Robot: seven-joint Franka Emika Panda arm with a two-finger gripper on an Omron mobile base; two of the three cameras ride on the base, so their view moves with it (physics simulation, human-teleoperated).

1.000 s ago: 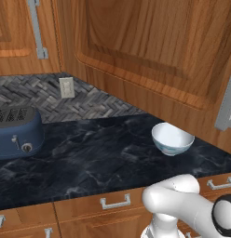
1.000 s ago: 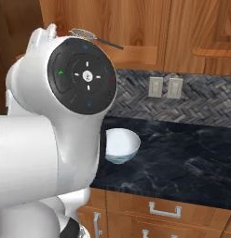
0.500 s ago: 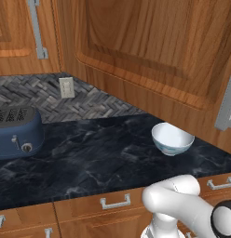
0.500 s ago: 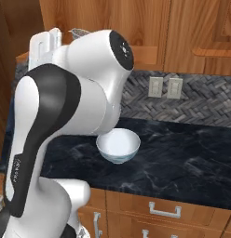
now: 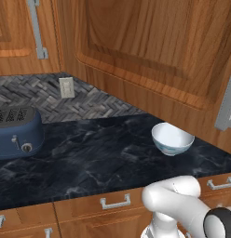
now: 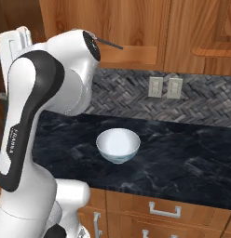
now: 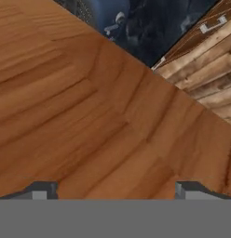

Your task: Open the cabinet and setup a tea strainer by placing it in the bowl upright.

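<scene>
The cabinet (image 5: 150,51) has a raised-panel door angled out over the counter, its grey bar handle (image 5: 225,104) at the right edge. On the dark marble counter below stands the bowl (image 5: 172,138), glossy white and empty, also the bowl (image 6: 118,145). The tea strainer's thin dark handle (image 6: 110,44) pokes out from behind my arm's upper joint, up at cabinet level; its mesh cup is hidden. In the hand view my gripper (image 7: 115,193) is open, fingertips wide apart with nothing between them, close against a wooden door panel (image 7: 89,116).
A blue toaster (image 5: 15,132) stands at the counter's left. Wall outlets (image 6: 165,87) sit on the herringbone backsplash. Drawers with short handles (image 5: 115,202) run under the counter. My white arm (image 6: 38,116) covers the left of the right base view.
In the right base view my arm has swung left and turned, uncovering the bowl and counter. The bowl and toaster have not moved. The gripper stays open.
</scene>
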